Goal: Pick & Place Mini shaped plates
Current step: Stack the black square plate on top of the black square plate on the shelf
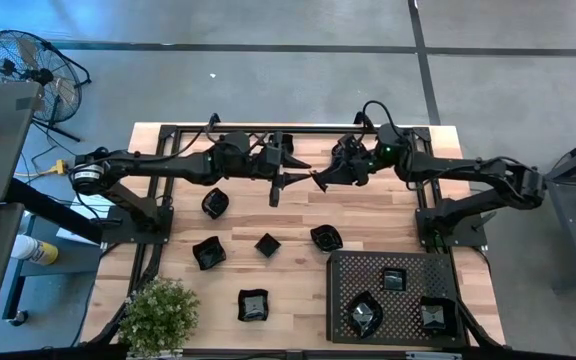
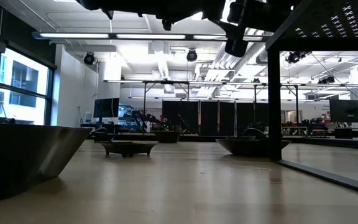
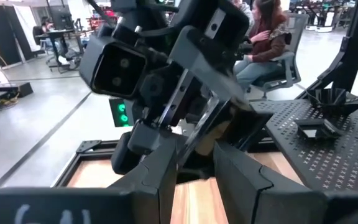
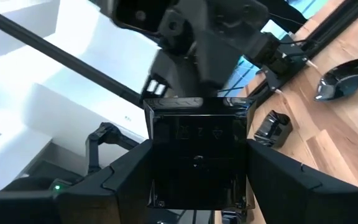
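Wooden table (image 1: 298, 300), pale planks, metal frame around it. Black perforated tray (image 1: 343, 275) at the near right corner, raised on legs; three mini plates on it (image 1: 395, 279), (image 1: 365, 313), (image 1: 432, 316). Six more plates loose on the wood, well apart: one (image 1: 215, 203) below the left arm, then (image 1: 208, 252), (image 1: 268, 244), (image 1: 326, 238), (image 1: 253, 305). Potted plant (image 1: 158, 315) at the near left corner.

Both arms meet above the table's far middle. Right tool (image 4: 197, 180) pinches a square plate (image 4: 197, 149) by opposite edges, held clear of the table. Left tool (image 3: 194, 177) faces it close; fingers stand partly spread, and whether they touch the plate I cannot tell.

Plates: glossy black, hard, shallow, varied outlines with raised rims. Likely light, stiff, slippery, chip-prone. Best hold judged across the rim, two opposite edges.
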Controlling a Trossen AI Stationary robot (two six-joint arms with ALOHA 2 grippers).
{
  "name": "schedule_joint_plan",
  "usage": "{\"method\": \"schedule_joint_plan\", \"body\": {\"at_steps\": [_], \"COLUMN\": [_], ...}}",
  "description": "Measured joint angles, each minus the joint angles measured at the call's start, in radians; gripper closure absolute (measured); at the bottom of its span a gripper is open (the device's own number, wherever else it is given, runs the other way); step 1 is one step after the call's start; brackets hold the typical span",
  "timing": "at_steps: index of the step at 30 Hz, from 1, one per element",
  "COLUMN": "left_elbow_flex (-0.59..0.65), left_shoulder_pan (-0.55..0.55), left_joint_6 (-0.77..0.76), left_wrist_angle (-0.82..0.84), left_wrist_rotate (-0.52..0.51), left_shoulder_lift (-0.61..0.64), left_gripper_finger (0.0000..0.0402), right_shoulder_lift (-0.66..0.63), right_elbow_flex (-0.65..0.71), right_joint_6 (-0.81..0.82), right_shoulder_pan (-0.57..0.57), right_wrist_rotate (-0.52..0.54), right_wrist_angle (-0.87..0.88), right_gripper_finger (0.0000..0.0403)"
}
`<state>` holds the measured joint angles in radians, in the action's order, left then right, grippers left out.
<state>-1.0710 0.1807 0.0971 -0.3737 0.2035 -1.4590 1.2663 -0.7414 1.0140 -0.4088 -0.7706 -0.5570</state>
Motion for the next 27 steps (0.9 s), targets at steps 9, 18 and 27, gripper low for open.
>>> {"method": "schedule_joint_plan", "body": {"at_steps": [9,18,27], "left_elbow_flex": [0.0,0.0,0.0], "left_shoulder_pan": [0.0,0.0,0.0], "left_joint_6": [0.003,0.004,0.003], "left_wrist_angle": [-0.004,-0.014,-0.014], "left_wrist_rotate": [0.004,0.004,-0.002], "left_shoulder_lift": [0.0,0.0,0.0], "left_gripper_finger": [0.0319,0.0369,0.0366], "right_shoulder_lift": [-0.001,-0.001,-0.001], "right_elbow_flex": [0.0,0.0,0.0], "right_joint_6": [0.018,0.026,0.026], "right_shoulder_pan": [0.0,0.0,0.0], "right_wrist_rotate": [-0.022,-0.019,-0.007], "right_wrist_angle": [-0.04,-0.039,-0.039], "right_gripper_finger": [0.0172,0.0172,0.0172]}}
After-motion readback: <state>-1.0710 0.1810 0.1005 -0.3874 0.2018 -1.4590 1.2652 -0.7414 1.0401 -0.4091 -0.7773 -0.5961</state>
